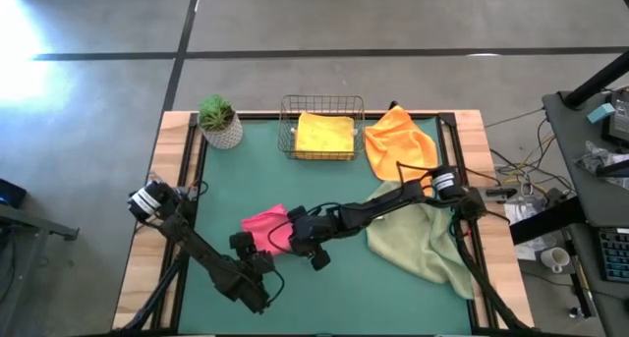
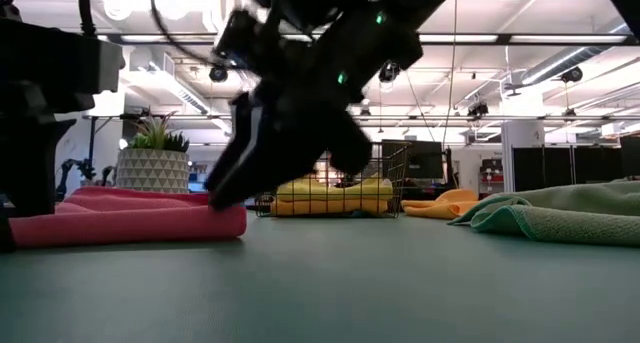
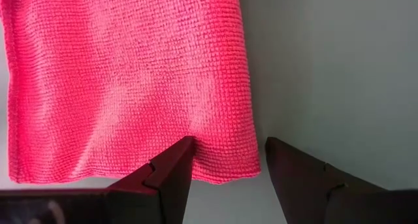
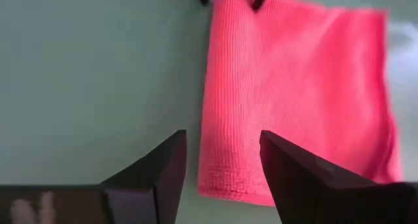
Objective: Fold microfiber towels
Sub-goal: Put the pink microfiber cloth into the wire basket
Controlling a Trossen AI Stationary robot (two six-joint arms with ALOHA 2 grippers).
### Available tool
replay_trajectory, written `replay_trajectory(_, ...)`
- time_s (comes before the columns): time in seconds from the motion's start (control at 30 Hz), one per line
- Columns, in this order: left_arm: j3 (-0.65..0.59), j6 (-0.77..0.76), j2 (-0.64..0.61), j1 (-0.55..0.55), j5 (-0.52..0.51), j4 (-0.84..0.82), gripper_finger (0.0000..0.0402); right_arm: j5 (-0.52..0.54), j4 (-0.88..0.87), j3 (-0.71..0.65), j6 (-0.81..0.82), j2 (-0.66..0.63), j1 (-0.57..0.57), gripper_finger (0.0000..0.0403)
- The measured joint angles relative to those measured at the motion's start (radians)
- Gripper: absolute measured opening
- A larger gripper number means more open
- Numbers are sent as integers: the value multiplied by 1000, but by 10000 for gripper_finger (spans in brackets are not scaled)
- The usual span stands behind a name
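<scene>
A pink towel, folded into a small rectangle (image 1: 265,227), lies flat on the green table mat, left of centre. My left gripper (image 3: 225,168) is open at the towel's near end, one finger over the cloth and one over the mat beside its corner. My right gripper (image 4: 219,165) is open at the towel's right end, its fingers on either side of a corner there. In the high view the left gripper (image 1: 246,247) and the right gripper (image 1: 300,241) stand close together. The teal towel and a second orange one are in the basket, under the yellow towel. My left gripper stands astride the pink towel's corner (image 3: 228,165) with open fingers pointing down; I cannot tell whether it touches the cloth. My right gripper stands astride the towel's other corner (image 4: 222,178), and in the low view a fingertip (image 2: 215,198) reaches the towel's end; touch cannot be told.
A wire basket (image 1: 290,121) at the far middle holds a folded yellow towel (image 1: 324,134). An orange towel (image 1: 398,140) lies crumpled at the far right. A sage green towel (image 1: 423,241) is spread at the right. A potted plant (image 1: 219,121) stands at the far left.
</scene>
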Motion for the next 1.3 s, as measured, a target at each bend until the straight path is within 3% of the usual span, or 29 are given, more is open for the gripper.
replay_trajectory(0.2, 1, 0, 1, 10, 5, -2, 171, 12, -48, 28, 0, 43, -8, 185)
replay_trajectory(0.43, -4, 1, 5, 16, -9, -13, 94, 60, -29, 28, 2, 49, -11, 175)
replay_trajectory(0.67, -6, 5, 7, 31, -35, -16, 7, 75, -29, 28, -11, 50, -14, 84)
replay_trajectory(0.8, -6, 8, 7, 35, -38, -17, 9, 76, -39, 28, -14, 49, -14, 19)
replay_trajectory(0.97, -2, 14, -18, 45, -19, -35, 5, 75, -124, 46, 4, 27, -14, 12)
replay_trajectory(1.3, 115, 213, -139, 152, 40, -42, 2, 71, -464, 171, 182, -53, -12, 9)
